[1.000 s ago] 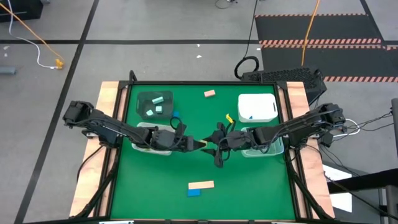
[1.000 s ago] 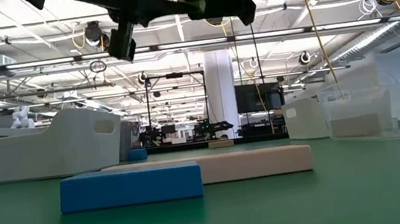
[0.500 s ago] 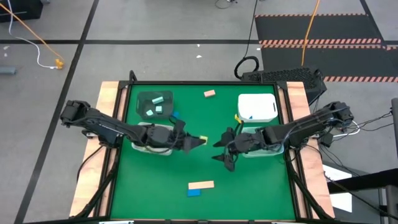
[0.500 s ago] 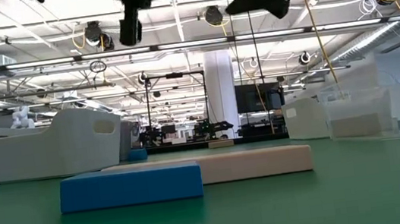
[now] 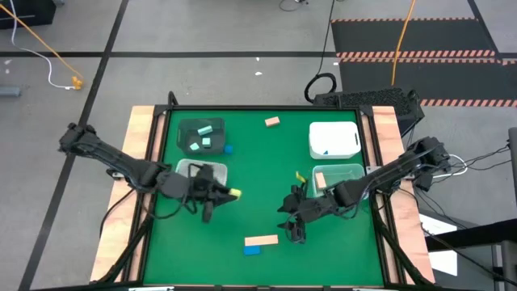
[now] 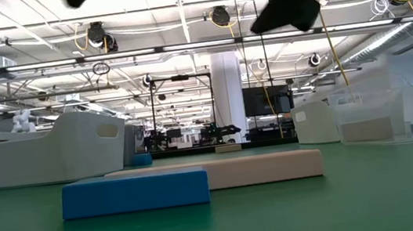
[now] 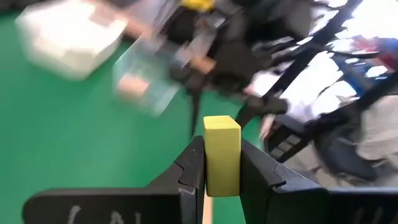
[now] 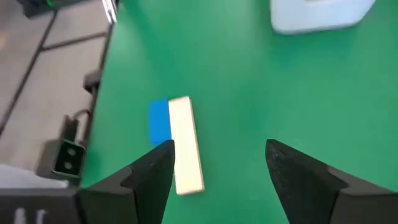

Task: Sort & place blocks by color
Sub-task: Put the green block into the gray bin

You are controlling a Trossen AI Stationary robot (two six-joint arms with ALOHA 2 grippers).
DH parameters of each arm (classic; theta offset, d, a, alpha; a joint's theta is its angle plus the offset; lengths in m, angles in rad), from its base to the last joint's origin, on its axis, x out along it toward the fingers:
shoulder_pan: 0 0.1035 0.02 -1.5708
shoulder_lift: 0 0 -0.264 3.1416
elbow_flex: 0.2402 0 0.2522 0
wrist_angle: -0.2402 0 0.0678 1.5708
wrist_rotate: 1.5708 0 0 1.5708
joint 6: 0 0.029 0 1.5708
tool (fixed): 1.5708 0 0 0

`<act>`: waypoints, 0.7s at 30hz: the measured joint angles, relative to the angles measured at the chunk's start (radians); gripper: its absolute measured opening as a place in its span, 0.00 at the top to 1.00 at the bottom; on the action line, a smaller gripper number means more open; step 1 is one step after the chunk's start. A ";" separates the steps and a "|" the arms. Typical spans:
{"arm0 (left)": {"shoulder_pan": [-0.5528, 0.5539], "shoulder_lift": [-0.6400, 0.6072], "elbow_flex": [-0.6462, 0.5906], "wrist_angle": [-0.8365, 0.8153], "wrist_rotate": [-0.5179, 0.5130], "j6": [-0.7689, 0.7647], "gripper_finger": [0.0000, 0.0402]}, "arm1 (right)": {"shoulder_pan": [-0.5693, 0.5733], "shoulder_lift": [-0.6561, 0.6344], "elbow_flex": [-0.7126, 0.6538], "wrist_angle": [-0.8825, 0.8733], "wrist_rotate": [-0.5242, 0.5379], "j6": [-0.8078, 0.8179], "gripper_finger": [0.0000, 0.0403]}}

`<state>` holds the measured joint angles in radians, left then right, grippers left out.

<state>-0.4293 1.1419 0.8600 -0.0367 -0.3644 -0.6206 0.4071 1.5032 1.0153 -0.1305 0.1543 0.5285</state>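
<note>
My left gripper (image 5: pixel 224 193) is above the green table just near of the left clear bin (image 5: pixel 196 169), shut on a yellow-green block (image 5: pixel 235 192). My right gripper (image 5: pixel 292 225) is open above the mat, its fingers pointing at the tan bar (image 5: pixel 261 240) and the blue block (image 5: pixel 252 250), which lie flat side by side near the near edge. In the right wrist view the tan bar (image 8: pixel 185 152) and the blue block (image 8: pixel 159 120) show past the left finger of my right gripper (image 8: pixel 221 168). My left gripper (image 7: pixel 222 171) pinches the yellow-green block between its two fingers, which press on two opposite side faces (image 7: pixel 222 163). The block's free end (image 7: pixel 221 124) sticks out beyond the fingertips. The fingers come from the table's left, and the block is lifted clear of the mat.
A dark grey bin (image 5: pixel 202 135) holds mint blocks, and a white bin (image 5: pixel 334 139) holds a blue one. A tan block lies inside the right clear bin. A loose blue block (image 5: pixel 229 149) and a tan block (image 5: pixel 272 121) lie on the far half of the mat.
The two grippers stood close together at the table's middle and have drawn apart. My left gripper has carried the yellow-green block toward the table's left, beside the left clear bin. My right gripper has moved toward the near edge and the tan bar.
</note>
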 joint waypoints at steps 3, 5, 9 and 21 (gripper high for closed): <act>-0.045 -0.053 0.000 -0.265 -0.058 -0.190 0.85 | 0.007 0.050 0.000 0.015 -0.001 0.004 0.41; -0.066 -0.069 0.000 -0.416 -0.091 -0.324 0.85 | 0.011 0.079 0.000 0.043 -0.002 0.002 0.42; -0.076 -0.076 0.000 -0.714 -0.148 -0.601 0.85 | 0.022 0.139 0.000 0.169 -0.036 -0.042 0.43; -0.040 0.017 0.000 -1.030 -0.112 -0.939 0.84 | 0.041 0.328 0.000 0.472 -0.101 -0.043 0.43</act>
<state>-0.4697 1.1589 0.8597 -1.0671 -0.4766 -1.5593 0.4480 1.8310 1.0149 0.3416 0.0533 0.4858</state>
